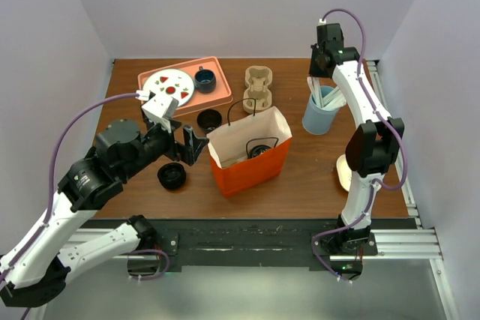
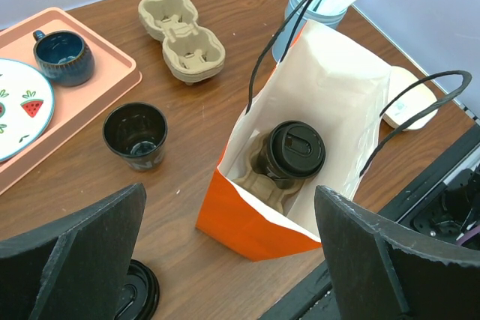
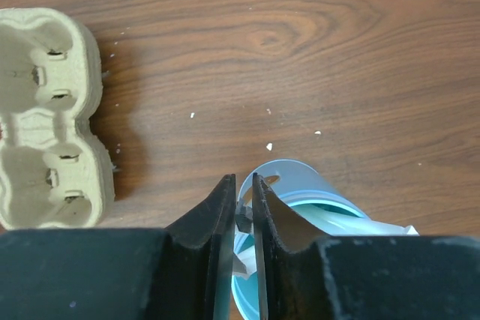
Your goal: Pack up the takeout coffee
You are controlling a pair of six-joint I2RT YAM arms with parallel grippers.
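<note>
The takeout coffee [image 2: 296, 151] stands upright, lid on, inside the orange paper bag [image 2: 247, 226], seated in a pulp holder at the bag's bottom. The bag stands open near the middle of the bench [image 1: 315, 177]. My left hand [image 2: 229, 207] hovers just to the left of the bag, fingers spread wide and holding nothing. To the bag's left stands a lidless dark cup [image 2: 135, 134], and a black lid [image 1: 172, 176] lies nearer the bench's front edge. Behind the bag sits an empty pulp cup carrier [image 2: 182, 35]. My right hand [image 3: 240, 179] hangs over a blue cup [image 3: 300, 185] of white wrapped pieces, fingers drawn almost together; I cannot tell whether they pinch anything.
</note>
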